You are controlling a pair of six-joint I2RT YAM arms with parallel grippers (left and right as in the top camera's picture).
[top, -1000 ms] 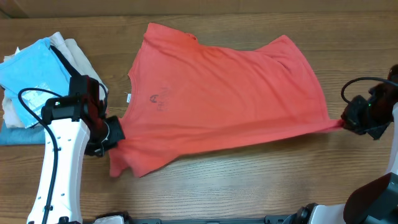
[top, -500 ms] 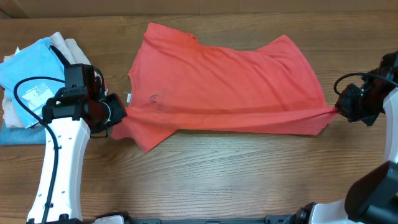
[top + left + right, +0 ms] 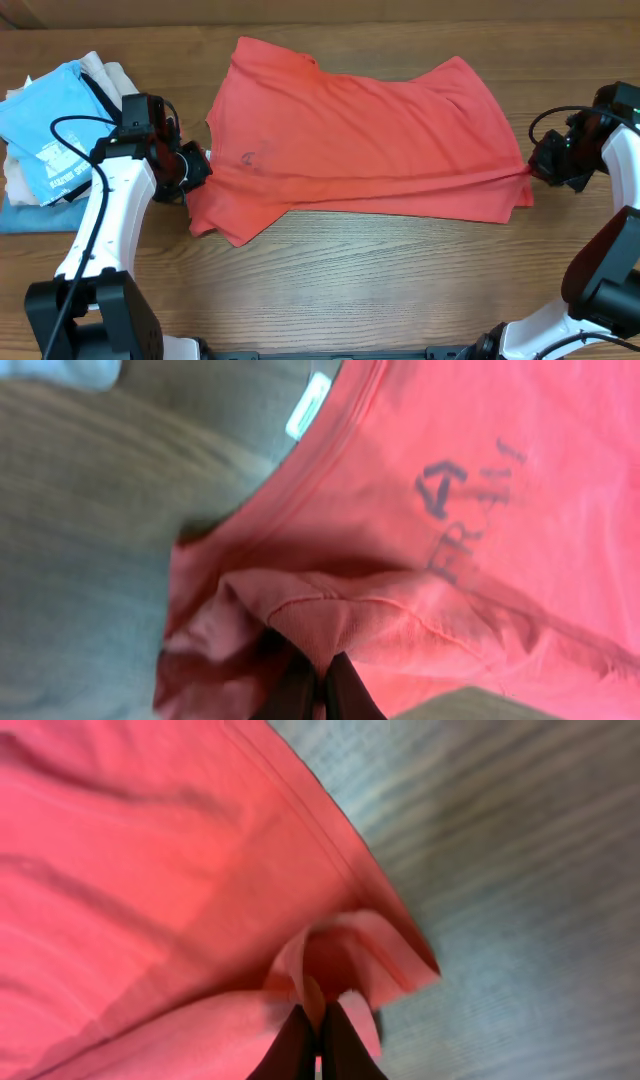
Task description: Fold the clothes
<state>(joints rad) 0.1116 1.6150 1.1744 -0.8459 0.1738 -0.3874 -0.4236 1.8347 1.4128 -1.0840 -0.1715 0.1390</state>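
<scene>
Reaching inward from opposite sides, the left gripper (image 3: 197, 172) and right gripper (image 3: 535, 170) flank one coral short-sleeved cotton T-shirt (image 3: 370, 130) spread on the wooden table (image 3: 400, 270). One pile of folded garments (image 3: 45, 140) sits beside the left arm. Left wrist: jaws clamped on bunched fabric near one white neck tag (image 3: 308, 405). Right wrist: jaws clamped on the hem corner.

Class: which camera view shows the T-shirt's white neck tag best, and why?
Left wrist: the neck tag sits large and clear beside the T-shirt collar. Overhead shows only a tiny white speck; right wrist shows just red fabric, no tag.
</scene>
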